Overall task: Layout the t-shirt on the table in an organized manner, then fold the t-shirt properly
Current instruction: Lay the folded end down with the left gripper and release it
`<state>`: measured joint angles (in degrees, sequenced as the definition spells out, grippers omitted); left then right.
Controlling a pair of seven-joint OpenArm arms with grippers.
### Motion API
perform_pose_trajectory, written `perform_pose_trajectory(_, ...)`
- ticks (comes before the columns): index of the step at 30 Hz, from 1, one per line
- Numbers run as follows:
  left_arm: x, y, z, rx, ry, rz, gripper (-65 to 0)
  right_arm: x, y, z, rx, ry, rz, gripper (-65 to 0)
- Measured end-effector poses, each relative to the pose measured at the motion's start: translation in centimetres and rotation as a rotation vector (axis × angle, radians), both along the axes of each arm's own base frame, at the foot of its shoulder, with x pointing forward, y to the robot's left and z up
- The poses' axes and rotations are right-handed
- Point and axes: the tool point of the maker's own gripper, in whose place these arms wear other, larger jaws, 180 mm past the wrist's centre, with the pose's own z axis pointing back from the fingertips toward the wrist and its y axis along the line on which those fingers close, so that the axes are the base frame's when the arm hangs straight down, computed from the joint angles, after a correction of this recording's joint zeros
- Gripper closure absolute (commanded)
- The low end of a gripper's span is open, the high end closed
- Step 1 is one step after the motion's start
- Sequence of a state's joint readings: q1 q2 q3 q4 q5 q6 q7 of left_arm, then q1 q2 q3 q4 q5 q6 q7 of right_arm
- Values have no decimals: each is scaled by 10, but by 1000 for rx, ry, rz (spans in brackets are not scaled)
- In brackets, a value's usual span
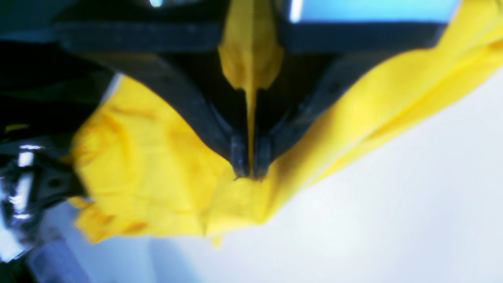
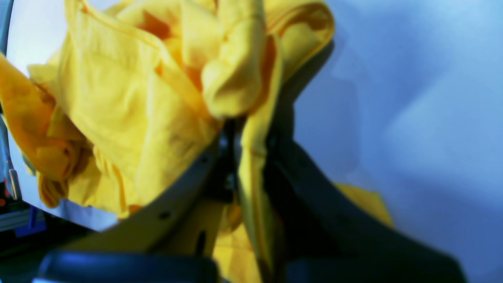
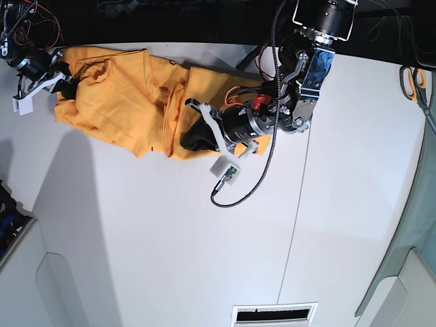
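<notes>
The orange t-shirt (image 3: 122, 102) lies bunched in a band along the far side of the white table (image 3: 170, 238). Near its middle my left gripper (image 3: 193, 139) is shut on a pinch of the cloth. The left wrist view shows the two fingertips (image 1: 239, 157) closed on a thin fold of the t-shirt (image 1: 157, 177) well above the table (image 1: 393, 216). Over at the shirt's left end, my right gripper (image 3: 65, 80) grips it too. In the right wrist view a strip of the t-shirt (image 2: 129, 118) runs between that gripper's (image 2: 245, 137) closed fingers.
Orange-handled scissors (image 3: 415, 82) lie at the table's far right edge. A black cable (image 3: 255, 180) loops from the left arm to the camera on its gripper. A dark seam (image 3: 300, 197) runs down the tabletop. A vent slot (image 3: 272, 315) sits at the near edge.
</notes>
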<state>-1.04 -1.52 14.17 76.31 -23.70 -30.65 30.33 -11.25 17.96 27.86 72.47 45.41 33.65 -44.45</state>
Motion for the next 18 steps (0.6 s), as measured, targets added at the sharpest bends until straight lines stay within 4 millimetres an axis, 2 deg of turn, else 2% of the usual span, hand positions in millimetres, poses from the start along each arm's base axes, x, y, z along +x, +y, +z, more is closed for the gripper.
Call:
perform_pose_trajectory(3, -8, -6, -21, -14, 62, 16, -32, 0, 0, 0, 0, 1, 0, 0)
perform_pose_trajectory(6, -14, -15, -31, -49, 97, 36, -32, 0, 0, 0, 0, 0, 0, 0)
perform_pose_trajectory(12, -14, -16, -34, -39, 120, 23, -32, 1, 0, 0, 0, -5, -3, 0)
perform_pose_trajectory(14, -14, -19, -24, -20, 123, -36, -32, 2, -1, 1, 0, -13, -9, 0)
perform_pose_trajectory(18, -4, -34, 36, -91, -11, -144, -32, 3, -3, 3, -11, -19, -12, 0)
